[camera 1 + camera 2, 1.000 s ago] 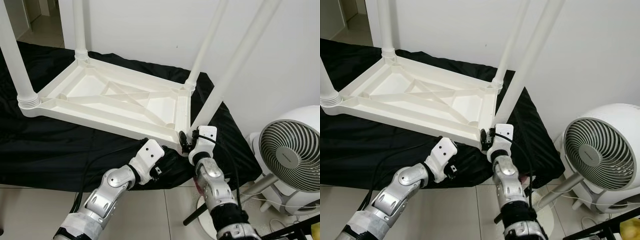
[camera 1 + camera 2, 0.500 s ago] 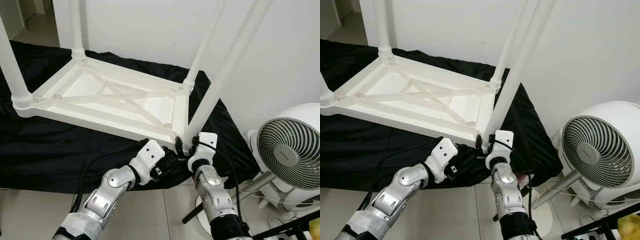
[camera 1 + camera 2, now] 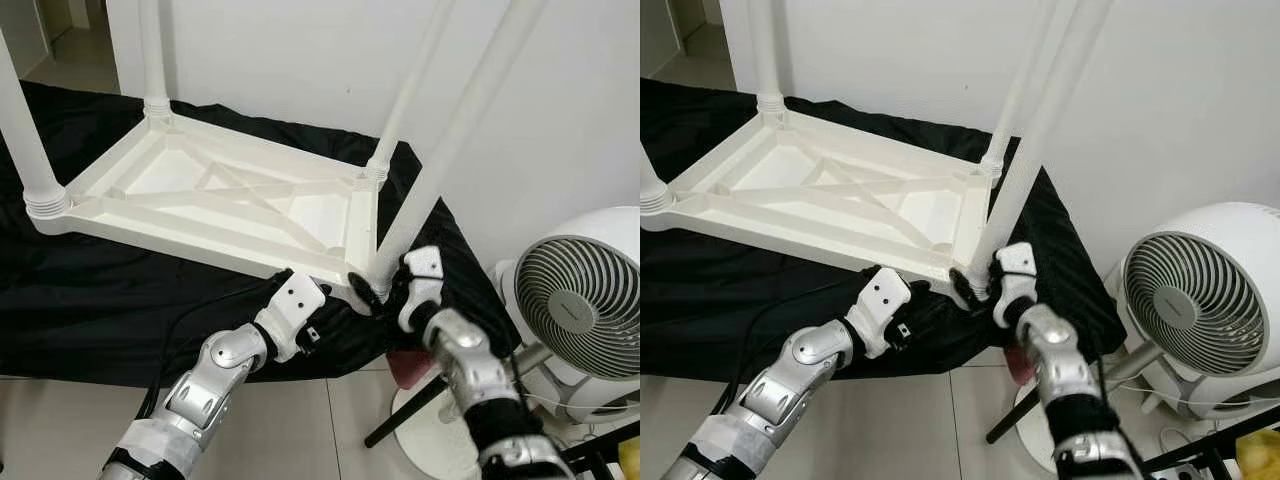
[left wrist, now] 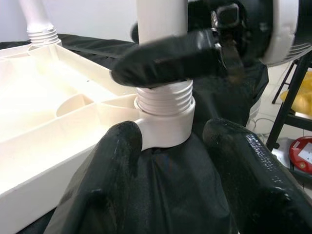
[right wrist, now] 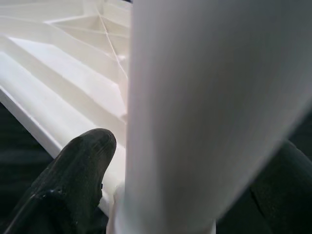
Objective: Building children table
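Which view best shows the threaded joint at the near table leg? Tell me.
The left wrist view: the threaded joint sits centred and close above its corner socket, with the right gripper around the leg. Both eye views show it small and partly hidden; the right wrist view mostly shows the leg.

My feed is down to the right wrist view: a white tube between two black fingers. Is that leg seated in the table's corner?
Observer: The left wrist view shows the leg entering the corner socket, with thread ridges showing above it.
Operator: Where is my right gripper?
Observer: The right gripper is open around the leg just above those threads.
Operator: And the left gripper?
Observer: The left gripper is low at the same corner, open, its fingers either side of the socket over the black cloth.
Operator: Other legs?
Observer: Three other legs stand in the upside-down tabletop.
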`<state>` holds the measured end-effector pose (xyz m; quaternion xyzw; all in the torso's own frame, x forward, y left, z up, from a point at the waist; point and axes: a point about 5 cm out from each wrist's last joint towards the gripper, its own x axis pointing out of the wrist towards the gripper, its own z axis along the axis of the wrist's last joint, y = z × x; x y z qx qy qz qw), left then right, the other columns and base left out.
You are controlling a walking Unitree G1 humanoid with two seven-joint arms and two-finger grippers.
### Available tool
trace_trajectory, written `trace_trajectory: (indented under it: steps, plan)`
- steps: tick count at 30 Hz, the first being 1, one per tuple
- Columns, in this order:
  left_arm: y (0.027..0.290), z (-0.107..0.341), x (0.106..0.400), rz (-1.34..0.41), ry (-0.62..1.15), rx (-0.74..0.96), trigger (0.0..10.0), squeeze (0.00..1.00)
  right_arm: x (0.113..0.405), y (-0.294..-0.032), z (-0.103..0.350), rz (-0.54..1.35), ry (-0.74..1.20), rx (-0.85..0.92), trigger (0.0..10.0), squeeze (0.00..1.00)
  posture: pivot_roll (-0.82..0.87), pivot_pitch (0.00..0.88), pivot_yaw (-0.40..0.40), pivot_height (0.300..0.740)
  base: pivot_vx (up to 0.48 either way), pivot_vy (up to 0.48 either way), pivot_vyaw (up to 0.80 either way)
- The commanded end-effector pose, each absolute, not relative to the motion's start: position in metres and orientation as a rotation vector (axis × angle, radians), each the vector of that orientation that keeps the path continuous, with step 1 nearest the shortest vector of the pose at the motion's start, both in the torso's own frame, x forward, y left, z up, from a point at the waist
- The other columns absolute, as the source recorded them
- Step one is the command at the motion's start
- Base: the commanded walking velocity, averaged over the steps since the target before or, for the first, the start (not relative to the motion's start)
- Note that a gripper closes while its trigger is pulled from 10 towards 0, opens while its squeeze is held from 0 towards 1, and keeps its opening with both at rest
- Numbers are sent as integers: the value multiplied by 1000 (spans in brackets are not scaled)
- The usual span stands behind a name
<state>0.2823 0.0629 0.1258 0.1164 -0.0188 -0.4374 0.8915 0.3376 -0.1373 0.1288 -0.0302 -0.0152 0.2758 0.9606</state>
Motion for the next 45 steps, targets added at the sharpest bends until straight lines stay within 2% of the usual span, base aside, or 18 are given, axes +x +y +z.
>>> trace_trajectory:
  steps: [1, 10, 11, 13, 14, 25, 26, 36, 37, 39, 40, 45]
  plan:
    - [55, 126, 278, -1012, -28, 235, 10000, 0, 339, -142, 123, 598, -2, -73, 10000, 0, 110, 0, -184, 740, 0, 0, 0]
    - [55, 129, 277, -1006, -33, 229, 10000, 0, 351, -136, 119, 721, 46, -138, 10000, 0, 123, 0, -190, 740, 0, 0, 0]
    - [54, 128, 277, -1007, -33, 229, 10000, 0, 351, -136, 118, 724, 48, -144, 4314, 0, 127, 0, -192, 740, 0, 0, 0]
    - [54, 128, 277, -1009, -31, 230, 10000, 0, 351, -136, 117, 726, 54, -145, 4314, 0, 129, 0, -193, 740, 0, 0, 0]
    - [54, 127, 276, -1011, -30, 232, 10000, 0, 351, -137, 115, 724, 63, -141, 0, 0, 133, 0, -196, 740, 0, 0, 0]
    - [53, 126, 276, -1012, -26, 234, 10000, 0, 349, -144, 106, 728, 92, -127, 0, 0, 126, 0, -194, 740, 0, 0, 0]
    - [53, 126, 275, -1013, -25, 234, 10000, 0, 348, -145, 104, 722, 94, -124, 10000, 0, 123, 0, -193, 740, 0, 0, 0]
    - [53, 125, 273, -1021, -17, 232, 10000, 0, 347, -147, 96, 544, 114, -79, 10000, 0, 117, 0, -189, 740, 0, 0, 0]
    - [53, 124, 272, -1024, -13, 230, 10000, 0, 345, -144, 92, 440, 128, -32, 10000, 0, 114, 0, -189, 740, 0, 0, 0]
    - [53, 124, 272, -1026, -12, 229, 10000, 0, 345, -143, 90, 396, 136, -9, 10000, 0, 114, 0, -189, 740, 0, 0, 0]
    - [53, 123, 271, -1031, -10, 232, 10000, 0, 344, -141, 89, 310, 149, 38, 10000, 0, 111, 0, -190, 740, 0, 0, 0]
    - [52, 123, 270, -1034, -8, 231, 10000, 0, 335, -130, 87, 179, 132, 65, 10000, 0, 108, 0, -188, 740, 0, 0, 0]
